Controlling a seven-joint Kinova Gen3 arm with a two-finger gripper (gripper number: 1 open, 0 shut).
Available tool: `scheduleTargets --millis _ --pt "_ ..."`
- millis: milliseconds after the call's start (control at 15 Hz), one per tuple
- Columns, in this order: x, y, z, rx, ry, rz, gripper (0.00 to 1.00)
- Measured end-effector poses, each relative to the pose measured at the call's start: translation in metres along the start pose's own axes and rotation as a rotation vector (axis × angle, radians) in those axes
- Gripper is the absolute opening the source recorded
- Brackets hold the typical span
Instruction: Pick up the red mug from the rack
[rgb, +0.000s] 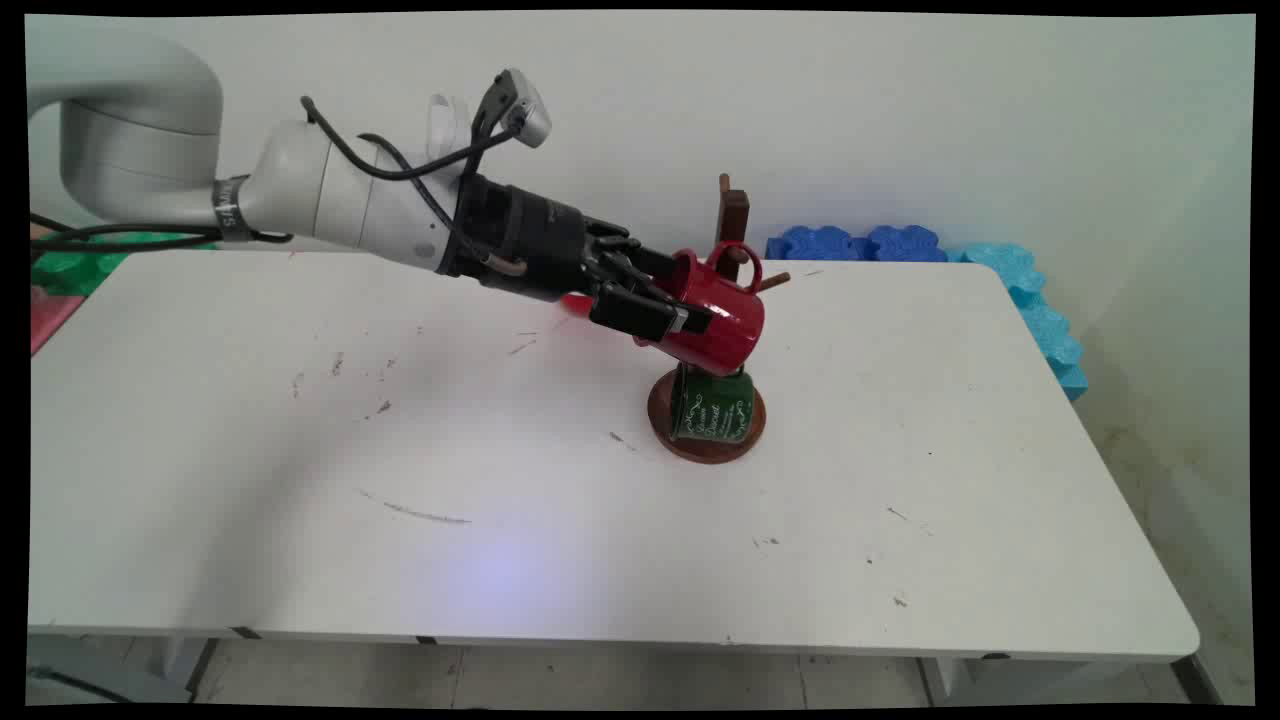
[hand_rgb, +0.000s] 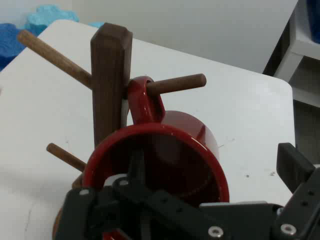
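Red mug (rgb: 722, 318) is empty as far as I can see into it from the hand view; it's tipped on its side, mouth toward the hand. Its handle (hand_rgb: 144, 100) is looped over one peg (hand_rgb: 176, 84) of the wooden mug tree (hand_rgb: 110, 75), right up against the post. Green mug (rgb: 712, 405) with white lettering sits low on the same tree, over the round base (rgb: 706, 447); I can't see its inside from either camera.

Gripper (rgb: 668, 300) is wide open at the red mug's rim: one finger (hand_rgb: 135, 170) inside the cup, the other outside. The outer finger shows at the right of the hand view, with a clear gap between it and the mug. Mug is off the table (rgb: 900, 480), hanging from the peg.

Blue foam pieces (rgb: 860, 243) lie along the far right edge of the table, well apart from the tree.
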Motion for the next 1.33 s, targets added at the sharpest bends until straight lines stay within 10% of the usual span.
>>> scheduleTargets --millis 1333 --pt "0.014 0.017 -0.004 -0.033 -0.086 -0.201 1.0"
